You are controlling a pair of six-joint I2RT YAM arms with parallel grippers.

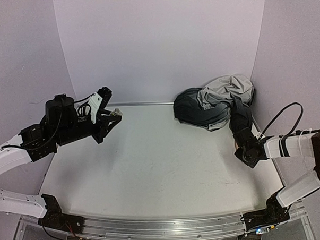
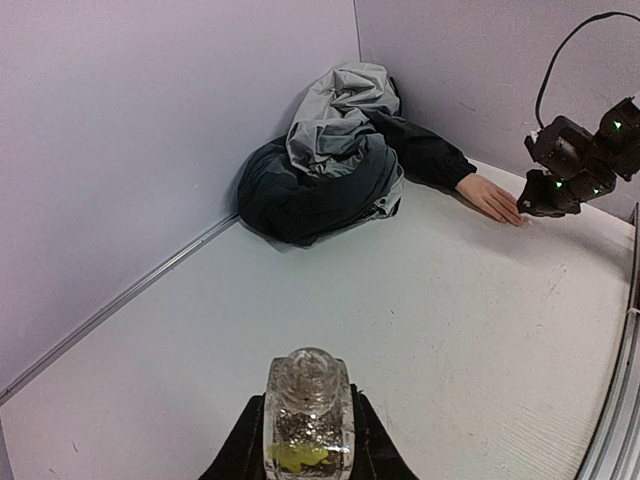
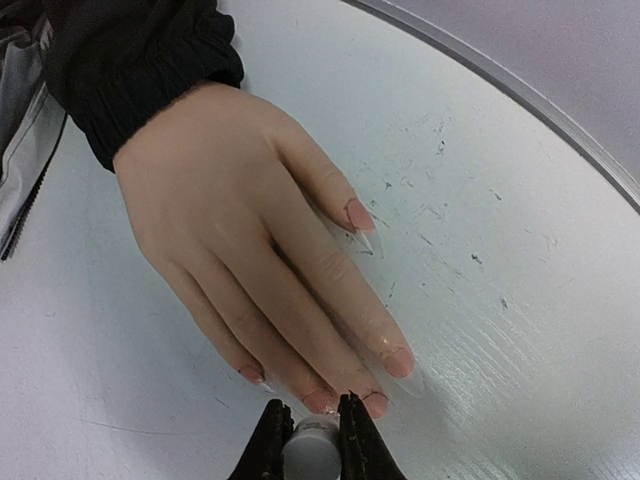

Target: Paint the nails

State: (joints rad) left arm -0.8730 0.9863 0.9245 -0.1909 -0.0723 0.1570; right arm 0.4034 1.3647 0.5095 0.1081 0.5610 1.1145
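Nails: five, one on each finger of one pale peach mannequin hand. The thumb and index nails carry long clear tips.
Mannequin hand: one, lying palm down on the table at its right side, fingers close together and pointing toward the near edge.
Sleeve: one dark cuff closes round the wrist on the far side of the hand.
Right gripper: just near of the middle and ring fingertips, its two fingers closed tight on one small white cap. Whether the cap touches a nail cannot be told.
Jacket: one, dark grey with a light grey part, bunched in the far right corner. The sleeve runs from it along the right wall to the hand.
Left gripper: raised over the far left part of the table, well apart from the hand, its two fingers clamped on the sides of one clear bottle.
Clear bottle: upright between the fingers in the left wrist view, with something yellow-green showing low inside.
Arms: two, one at each side of the table.
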